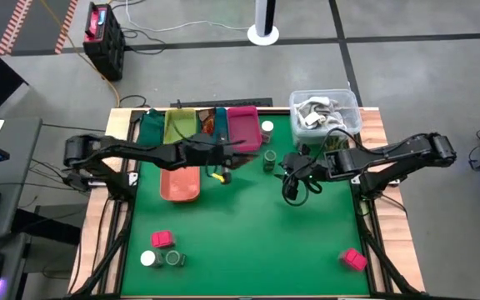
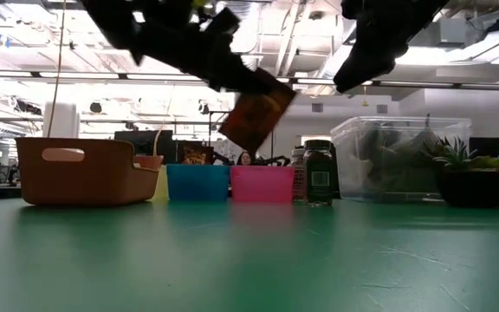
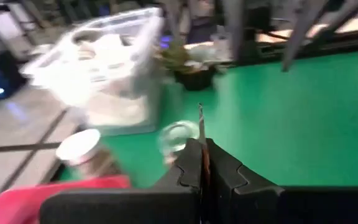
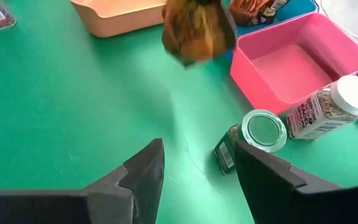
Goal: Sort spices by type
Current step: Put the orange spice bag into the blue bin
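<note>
My left gripper point(image 1: 217, 158) is over the table's far middle, shut on a crinkly brown-orange packet point(image 2: 256, 113) that is in the air near the pink tray point(image 1: 242, 127). My right gripper point(image 4: 197, 168) hovers open above the green table, touching nothing, close to a dark green jar point(image 4: 257, 134) and a white-lidded jar point(image 4: 334, 106), both standing next to the pink tray point(image 4: 303, 62). More packets lie in the blue tray point(image 4: 260, 9). Near the front left are a pink cube point(image 1: 162, 240), a white-lidded jar point(image 1: 147, 258) and a green jar point(image 1: 173, 258). Another pink cube point(image 1: 354, 260) sits front right. My left gripper pinches the packet by its thin upper edge point(image 3: 201, 121) between the two shut fingers point(image 3: 188, 165). In the low view the fingers slant down onto it from above. The packet is lifted clear of the table and hangs tilted below the fingers point(image 2: 232, 74).
Green point(image 1: 151, 127), yellow point(image 1: 179, 125), blue and pink trays line the far edge; an orange tray point(image 1: 182, 182) lies in front of them. A clear tub point(image 1: 323, 112) and a small plant point(image 2: 466, 169) stand at the far right. The table's middle is bare green.
</note>
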`<state>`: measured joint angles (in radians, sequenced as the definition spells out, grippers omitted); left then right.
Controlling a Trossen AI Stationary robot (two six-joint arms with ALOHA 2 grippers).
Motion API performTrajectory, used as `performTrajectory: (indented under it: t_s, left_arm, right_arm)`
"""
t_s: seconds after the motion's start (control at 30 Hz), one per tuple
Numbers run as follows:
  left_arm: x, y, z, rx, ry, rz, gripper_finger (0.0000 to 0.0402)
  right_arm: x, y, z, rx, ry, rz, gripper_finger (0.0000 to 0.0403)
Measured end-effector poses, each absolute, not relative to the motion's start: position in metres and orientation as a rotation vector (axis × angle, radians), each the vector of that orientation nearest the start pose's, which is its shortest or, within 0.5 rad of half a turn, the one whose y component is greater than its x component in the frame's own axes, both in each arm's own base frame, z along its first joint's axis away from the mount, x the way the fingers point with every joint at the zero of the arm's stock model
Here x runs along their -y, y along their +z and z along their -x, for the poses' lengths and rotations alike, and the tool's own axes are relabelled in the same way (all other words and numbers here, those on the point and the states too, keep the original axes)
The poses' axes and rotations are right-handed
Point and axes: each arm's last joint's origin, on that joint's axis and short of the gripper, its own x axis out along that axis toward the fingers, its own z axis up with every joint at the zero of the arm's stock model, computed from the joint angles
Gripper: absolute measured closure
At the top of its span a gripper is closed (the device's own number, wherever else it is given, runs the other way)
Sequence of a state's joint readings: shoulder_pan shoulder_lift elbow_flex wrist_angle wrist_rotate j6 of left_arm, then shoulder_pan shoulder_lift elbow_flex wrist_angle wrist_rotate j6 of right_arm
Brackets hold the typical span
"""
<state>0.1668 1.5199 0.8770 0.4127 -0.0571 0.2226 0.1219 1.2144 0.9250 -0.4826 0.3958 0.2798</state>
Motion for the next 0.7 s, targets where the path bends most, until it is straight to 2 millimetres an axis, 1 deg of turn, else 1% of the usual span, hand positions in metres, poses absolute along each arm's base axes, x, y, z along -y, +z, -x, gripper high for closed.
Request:
performTrajectory:
  t_s: [0.1,0.23,0.37,0.5,0.7]
  left_arm:
    - [-0.062,0.249,-0.310,-0.226,0.297,-0.208,0.0401]
    - [-0.071,0.245,-0.288,-0.210,0.434,-0.205,0.0401]
    - [-0.080,0.238,-0.275,-0.172,0.566,-0.198,0.0401]
    - [-0.091,0.228,-0.270,-0.151,0.671,-0.186,0.0401]
    - [-0.112,0.210,-0.271,-0.122,0.760,-0.168,0.0401]
  right_arm:
    - [-0.019,0.274,-0.248,-0.688,-0.361,-0.071,0.0181]
    - [-0.020,0.275,-0.250,-0.662,-0.362,-0.075,0.0181]
    - [-0.020,0.277,-0.251,-0.635,-0.365,-0.075,0.0181]
    - [-0.019,0.279,-0.252,-0.615,-0.374,-0.074,0.0181]
    - [-0.022,0.281,-0.254,-0.590,-0.359,-0.071,0.0181]
